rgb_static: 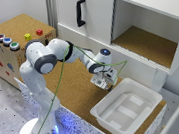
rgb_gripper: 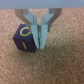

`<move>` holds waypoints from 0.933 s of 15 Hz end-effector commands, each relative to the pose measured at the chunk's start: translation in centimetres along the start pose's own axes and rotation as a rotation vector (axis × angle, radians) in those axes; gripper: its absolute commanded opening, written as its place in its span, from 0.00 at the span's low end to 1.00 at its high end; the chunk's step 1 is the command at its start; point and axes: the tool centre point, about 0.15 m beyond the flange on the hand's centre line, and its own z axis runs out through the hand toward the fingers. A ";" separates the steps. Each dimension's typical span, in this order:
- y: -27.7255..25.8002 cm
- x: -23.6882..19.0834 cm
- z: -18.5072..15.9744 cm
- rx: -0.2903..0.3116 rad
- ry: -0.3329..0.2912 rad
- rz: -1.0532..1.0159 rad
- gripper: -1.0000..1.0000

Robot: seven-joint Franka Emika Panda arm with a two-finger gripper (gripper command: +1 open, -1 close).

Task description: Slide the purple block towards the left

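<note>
Gripper nearest wrist camera, fingers pressed together, nothing pinched. Purple block touching fingers, on cork surface. White tray at gripper's 5 o'clock in exterior view.

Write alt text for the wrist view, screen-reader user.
A gripper reaches down over a cork surface, its fingers close together just beside a purple block with yellow markings. Whether the fingers touch the block cannot be told from this blurred view.
</note>
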 end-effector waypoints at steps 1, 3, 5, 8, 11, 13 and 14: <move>-1.5 1.1 1.0 -0.033 0.119 -0.001 0.00; -1.8 1.5 1.8 -0.037 0.106 -0.016 0.00; -2.9 1.9 2.5 -0.032 0.100 -0.057 0.00; -5.5 2.5 2.0 0.025 0.090 -0.106 0.00; -8.0 2.3 1.7 0.073 0.059 -0.142 0.00; -9.8 2.0 1.5 0.098 0.039 -0.170 0.00; -10.6 1.7 1.5 0.105 0.026 -0.178 0.00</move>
